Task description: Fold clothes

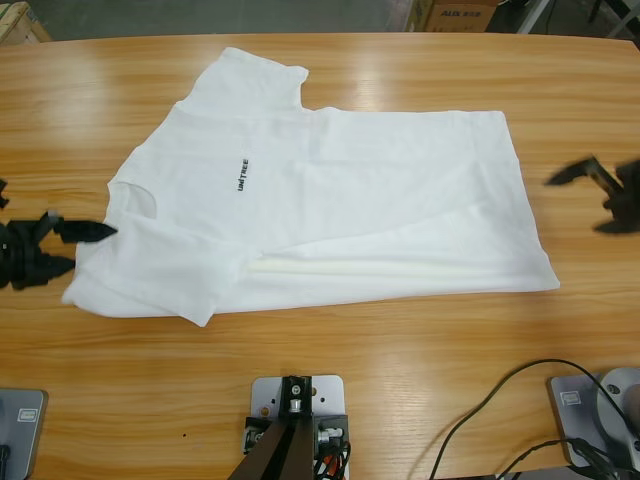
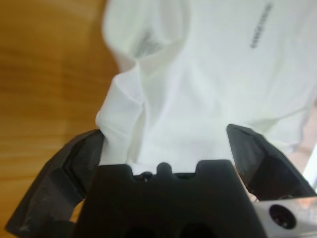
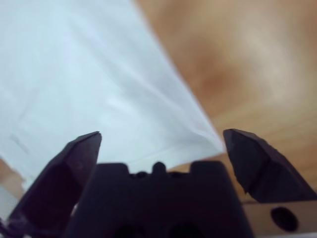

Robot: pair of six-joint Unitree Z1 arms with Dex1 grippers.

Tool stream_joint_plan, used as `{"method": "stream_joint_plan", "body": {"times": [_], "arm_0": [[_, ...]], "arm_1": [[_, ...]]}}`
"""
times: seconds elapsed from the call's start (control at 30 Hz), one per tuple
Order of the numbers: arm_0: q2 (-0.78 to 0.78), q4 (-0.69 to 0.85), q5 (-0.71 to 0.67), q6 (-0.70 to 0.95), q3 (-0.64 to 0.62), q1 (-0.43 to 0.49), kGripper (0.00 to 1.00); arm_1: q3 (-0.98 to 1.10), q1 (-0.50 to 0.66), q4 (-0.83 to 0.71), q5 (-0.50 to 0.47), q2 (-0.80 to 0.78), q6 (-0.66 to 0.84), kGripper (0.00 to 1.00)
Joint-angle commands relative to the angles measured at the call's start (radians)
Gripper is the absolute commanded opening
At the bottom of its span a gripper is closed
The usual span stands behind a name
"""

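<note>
One side folded in and just let go: left gripper [image 1: 85, 232] at the T-shirt [image 1: 330, 190] collar, frame left, right gripper [image 1: 590, 195] off its hem; both fingers spread wide, holding nothing; next, close on cloth.

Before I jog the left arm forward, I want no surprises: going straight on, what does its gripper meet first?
The left gripper, jaws open, points at the plain white cotton T-shirt; it would meet the collar end first, apparently already between the jaws.

White T-shirt [image 1: 330, 190], dark chest text

Bright, even light; blurry wrist views.
</note>
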Motion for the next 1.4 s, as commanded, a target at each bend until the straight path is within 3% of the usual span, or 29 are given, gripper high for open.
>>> {"method": "stream_joint_plan", "body": {"times": [0.03, 0.37, 0.77, 1.07, 1.4], "arm_0": [[0.051, 0.098, -0.014, 0.114, -0.152, -0.05, 0.964], [0.056, 0.111, -0.009, 0.114, -0.128, -0.05, 0.964], [0.081, 0.091, -0.016, 0.152, -0.141, -0.05, 0.968], [0.085, 0.091, -0.016, 0.179, -0.137, -0.05, 0.968], [0.076, 0.093, -0.016, 0.213, -0.129, -0.051, 0.968]], "arm_1": [[-0.088, 0.155, -0.036, 0.031, 0.145, -0.21, 0.999], [-0.102, 0.188, -0.059, 0.036, 0.194, -0.232, 0.987], [-0.215, 0.663, -0.137, 0.211, 0.301, -0.266, 0.977], [-0.356, 0.813, -0.135, 0.394, 0.408, -0.347, 0.977], [-0.467, 0.914, -0.116, 0.374, 0.537, -0.369, 0.977]]}}
